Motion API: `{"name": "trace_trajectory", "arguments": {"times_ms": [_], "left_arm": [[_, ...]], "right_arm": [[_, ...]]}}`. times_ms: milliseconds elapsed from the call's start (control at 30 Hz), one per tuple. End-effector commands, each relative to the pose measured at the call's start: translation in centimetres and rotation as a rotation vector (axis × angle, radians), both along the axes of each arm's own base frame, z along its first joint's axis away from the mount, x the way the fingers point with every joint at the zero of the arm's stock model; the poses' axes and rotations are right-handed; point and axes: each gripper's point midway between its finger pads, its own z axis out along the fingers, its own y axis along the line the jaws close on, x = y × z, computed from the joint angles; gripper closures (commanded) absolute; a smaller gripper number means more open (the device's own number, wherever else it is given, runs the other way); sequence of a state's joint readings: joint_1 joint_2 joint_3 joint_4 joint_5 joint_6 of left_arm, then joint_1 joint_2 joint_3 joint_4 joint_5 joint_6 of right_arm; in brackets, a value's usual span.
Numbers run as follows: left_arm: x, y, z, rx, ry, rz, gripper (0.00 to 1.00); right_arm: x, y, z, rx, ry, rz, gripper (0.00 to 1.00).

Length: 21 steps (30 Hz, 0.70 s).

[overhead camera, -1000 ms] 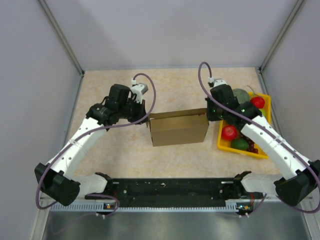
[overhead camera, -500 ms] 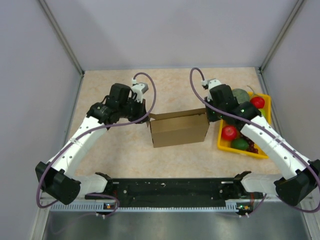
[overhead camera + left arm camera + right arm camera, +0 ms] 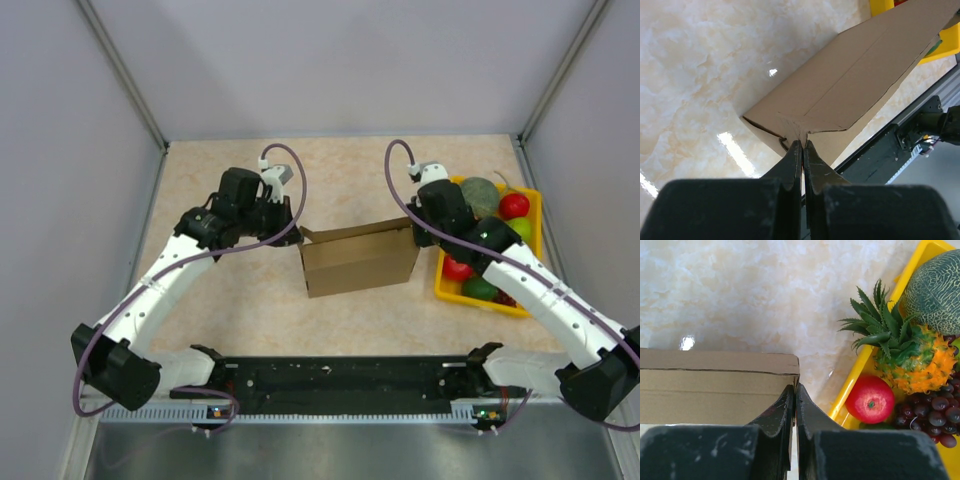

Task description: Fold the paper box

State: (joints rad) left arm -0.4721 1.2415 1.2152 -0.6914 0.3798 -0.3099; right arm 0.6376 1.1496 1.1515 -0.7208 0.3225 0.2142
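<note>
Paper box (image 3: 360,262), slightly rotated since earlier — left gripper (image 3: 800,143) pinches its left corner; right gripper (image 3: 794,387), jaws pressed together, at its right corner.

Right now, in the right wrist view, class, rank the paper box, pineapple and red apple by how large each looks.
1. paper box, though its nearness to the camera inflates it.
2. pineapple, leaves included.
3. red apple.

The plain brown cardboard box (image 3: 360,262) before me is a small rectangular carton on the worktop (image 3: 230,300), slightly skewed, its top flap raised at the left.
</note>
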Motion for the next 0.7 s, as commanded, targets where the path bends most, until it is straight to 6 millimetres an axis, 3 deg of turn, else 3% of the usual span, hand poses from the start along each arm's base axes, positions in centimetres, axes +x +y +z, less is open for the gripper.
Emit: {"name": "trace_trajectory", "arguments": {"times_ms": [0,400,667], "left_arm": [[-1.0,-3.2,2.1,-0.161,0.021,-0.078,1.00],[-1.4,-1.7,-0.2,-0.058,0.024,-0.029,1.00],[-1.4,-0.3,-0.7,-0.011,0.018,0.041,1.00]], "right_arm": [[-1.4,3.7,-1.5,0.093,0.068,0.099,1.00],[-1.4,3.7,-2.0,0.079,0.075,0.080,1.00],[-1.0,3.8,-1.0,0.085,0.054,0.079,0.98]]}}
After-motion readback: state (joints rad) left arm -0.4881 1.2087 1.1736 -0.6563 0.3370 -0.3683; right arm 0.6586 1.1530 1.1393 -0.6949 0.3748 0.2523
